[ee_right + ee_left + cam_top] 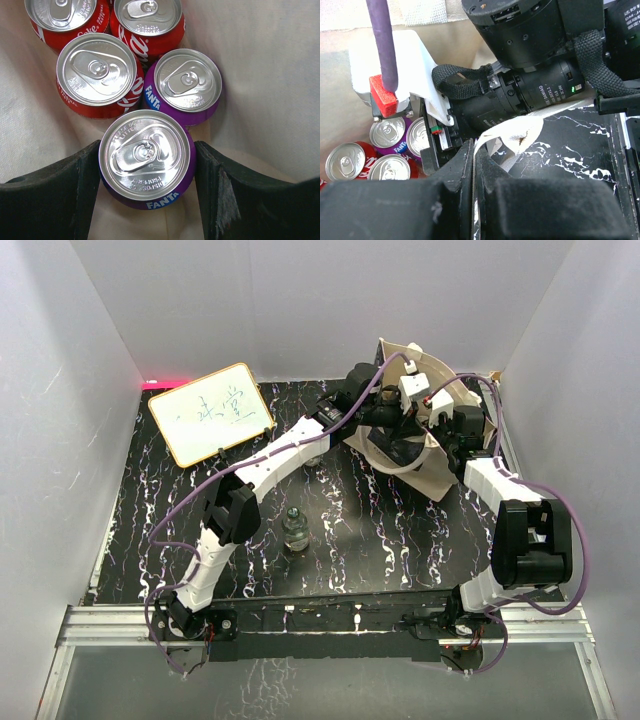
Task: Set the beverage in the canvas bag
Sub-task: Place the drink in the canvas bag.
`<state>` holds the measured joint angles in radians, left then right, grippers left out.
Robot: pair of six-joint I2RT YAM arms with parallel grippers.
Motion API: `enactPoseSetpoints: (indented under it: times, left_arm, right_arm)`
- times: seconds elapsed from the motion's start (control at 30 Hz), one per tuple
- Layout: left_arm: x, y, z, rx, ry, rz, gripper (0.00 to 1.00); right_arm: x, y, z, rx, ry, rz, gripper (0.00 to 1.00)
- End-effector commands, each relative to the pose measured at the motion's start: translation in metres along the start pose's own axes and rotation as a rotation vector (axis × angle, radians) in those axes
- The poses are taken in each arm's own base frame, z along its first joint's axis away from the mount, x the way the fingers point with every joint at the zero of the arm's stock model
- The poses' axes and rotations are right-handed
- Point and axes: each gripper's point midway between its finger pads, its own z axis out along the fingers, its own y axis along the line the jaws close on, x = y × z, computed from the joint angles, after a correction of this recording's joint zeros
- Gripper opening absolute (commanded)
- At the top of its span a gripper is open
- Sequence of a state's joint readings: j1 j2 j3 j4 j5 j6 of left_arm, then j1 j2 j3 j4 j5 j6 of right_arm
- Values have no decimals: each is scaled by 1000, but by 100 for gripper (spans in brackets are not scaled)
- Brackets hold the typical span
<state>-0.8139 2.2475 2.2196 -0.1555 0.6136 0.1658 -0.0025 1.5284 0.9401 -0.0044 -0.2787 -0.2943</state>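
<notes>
The beige canvas bag (432,478) stands at the back right, its mouth held open. My left gripper (378,437) (474,165) is shut on the rim of the bag. My right gripper (422,430) (146,167) reaches down inside the bag (260,75), and its fingers clasp a purple Fanta can (146,156) on both sides. Another purple can (187,85) and three red Coke cans (97,75) stand on the bag floor just beyond it. Some of these cans also show in the left wrist view (387,132). A small clear bottle (295,530) stands on the table between the arms.
A whiteboard (212,412) with writing lies at the back left of the black marbled table (350,540). White walls enclose three sides. The right arm's wrist (530,90) crosses close in front of the left wrist camera.
</notes>
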Motion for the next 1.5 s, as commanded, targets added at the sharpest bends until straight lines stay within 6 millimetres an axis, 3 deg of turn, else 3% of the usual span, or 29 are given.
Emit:
enactPoseSetpoints:
  times: [0.0, 0.4, 0.87, 1.07, 1.23, 1.4, 1.47]
  left_arm:
    - [-225, -14, -89, -98, -567, 331, 0]
    - [-249, -24, -110, -106, -618, 360, 0]
    - [-280, -34, -141, -142, -685, 336, 0]
    - [-285, -40, -149, -133, -694, 350, 0]
    - [-266, -57, -145, -12, -627, 398, 0]
    - [-223, -50, -142, 56, -516, 376, 0]
    - [-204, -45, -142, 71, -471, 360, 8]
  right_arm:
    - [13, 1, 1, -46, 44, -20, 8]
    - [12, -2, 1, -77, 59, -20, 8]
    - [30, -5, -6, -57, 100, -44, 8]
    - [28, -7, -9, -54, 103, -40, 8]
    - [12, 2, -12, -114, 64, -23, 8]
    - [-23, 17, -19, -232, 21, 14, 8]
    - [-36, 21, -23, -265, 0, 14, 8]
